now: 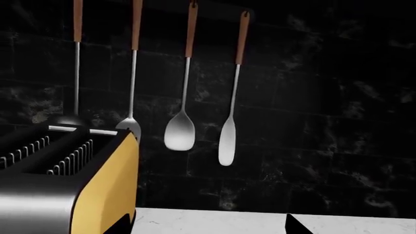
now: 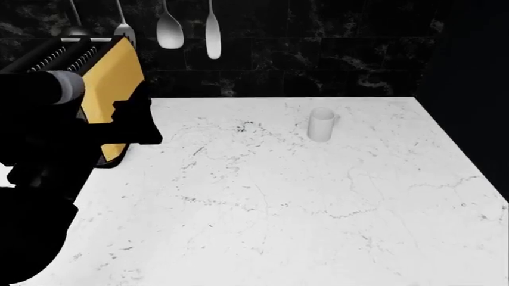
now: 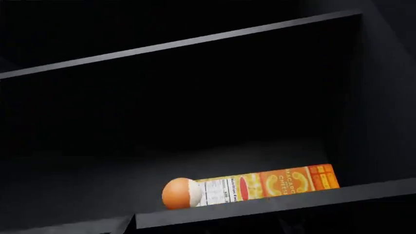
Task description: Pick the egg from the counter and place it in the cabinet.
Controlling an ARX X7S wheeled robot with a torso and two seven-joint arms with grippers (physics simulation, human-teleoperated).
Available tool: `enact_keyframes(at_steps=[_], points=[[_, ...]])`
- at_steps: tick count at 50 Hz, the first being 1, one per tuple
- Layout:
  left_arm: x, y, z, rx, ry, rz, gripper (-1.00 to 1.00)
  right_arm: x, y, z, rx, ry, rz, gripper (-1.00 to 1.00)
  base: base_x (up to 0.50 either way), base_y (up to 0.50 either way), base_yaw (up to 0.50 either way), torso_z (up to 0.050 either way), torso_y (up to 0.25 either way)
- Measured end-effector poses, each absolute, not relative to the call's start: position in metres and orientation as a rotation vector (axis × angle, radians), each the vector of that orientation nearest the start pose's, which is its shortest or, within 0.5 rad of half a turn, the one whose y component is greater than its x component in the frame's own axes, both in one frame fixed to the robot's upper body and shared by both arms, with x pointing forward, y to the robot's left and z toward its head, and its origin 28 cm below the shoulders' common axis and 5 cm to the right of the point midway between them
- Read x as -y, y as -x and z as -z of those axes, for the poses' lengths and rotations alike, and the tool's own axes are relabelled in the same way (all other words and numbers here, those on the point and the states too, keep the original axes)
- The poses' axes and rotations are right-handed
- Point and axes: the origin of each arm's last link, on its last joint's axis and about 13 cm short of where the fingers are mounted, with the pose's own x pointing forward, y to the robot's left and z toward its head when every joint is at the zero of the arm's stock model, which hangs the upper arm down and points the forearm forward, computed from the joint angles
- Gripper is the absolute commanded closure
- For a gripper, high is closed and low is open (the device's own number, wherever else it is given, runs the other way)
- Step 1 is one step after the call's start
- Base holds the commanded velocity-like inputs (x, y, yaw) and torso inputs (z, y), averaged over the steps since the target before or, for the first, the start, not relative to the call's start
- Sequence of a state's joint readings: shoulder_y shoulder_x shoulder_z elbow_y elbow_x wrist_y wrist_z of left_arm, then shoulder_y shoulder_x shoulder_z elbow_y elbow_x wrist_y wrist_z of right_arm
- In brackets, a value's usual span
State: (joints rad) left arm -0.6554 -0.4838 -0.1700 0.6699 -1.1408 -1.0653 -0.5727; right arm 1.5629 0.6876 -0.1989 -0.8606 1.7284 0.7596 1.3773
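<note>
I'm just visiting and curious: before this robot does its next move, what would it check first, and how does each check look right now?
1. Egg inside the cabinet: ok, it lies on the dark shelf.
2. Egg clear of neighbours: not ok, it touches the end of the orange macaroni box.
3. Egg safe from rolling off: cannot tell, it sits near the shelf's front edge.
4. Right gripper let go: ok, the tips of its open fingers show at the bottom edge of the right wrist view.
5. Counter free of the egg: ok, only the white cup and toaster stand there.
</note>
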Motion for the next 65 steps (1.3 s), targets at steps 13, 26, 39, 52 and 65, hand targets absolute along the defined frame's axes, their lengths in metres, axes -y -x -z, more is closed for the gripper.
enact_keyframes(at_steps=[13, 26, 39, 52, 65], points=[[-0.251, -0.223, -0.248, 0.173, 0.142, 0.101, -1.0, 0.095, -0.124, -0.366, 0.732, -0.153, -0.085, -1.0, 0.0, 0.0, 0.0, 0.0, 0.0], [-0.251, -0.222, -0.249, 0.183, 0.145, 0.101, -1.0, 0.097, -0.122, -0.345, 0.617, -0.126, -0.087, -1.0, 0.0, 0.0, 0.0, 0.0, 0.0], [-0.252, -0.222, -0.25, 0.197, 0.149, 0.095, -1.0, 0.098, -0.126, -0.322, 0.458, -0.094, -0.091, -1.0, 0.0, 0.0, 0.0, 0.0, 0.0], [-0.252, -0.222, -0.251, 0.206, 0.151, 0.089, -1.0, 0.099, -0.128, -0.309, 0.382, -0.09, -0.09, -1.0, 0.0, 0.0, 0.0, 0.0, 0.0], [-0.253, -0.22, -0.251, 0.213, 0.155, 0.079, -1.0, 0.101, -0.131, -0.3, 0.343, -0.091, -0.079, -1.0, 0.0, 0.0, 0.0, 0.0, 0.0]])
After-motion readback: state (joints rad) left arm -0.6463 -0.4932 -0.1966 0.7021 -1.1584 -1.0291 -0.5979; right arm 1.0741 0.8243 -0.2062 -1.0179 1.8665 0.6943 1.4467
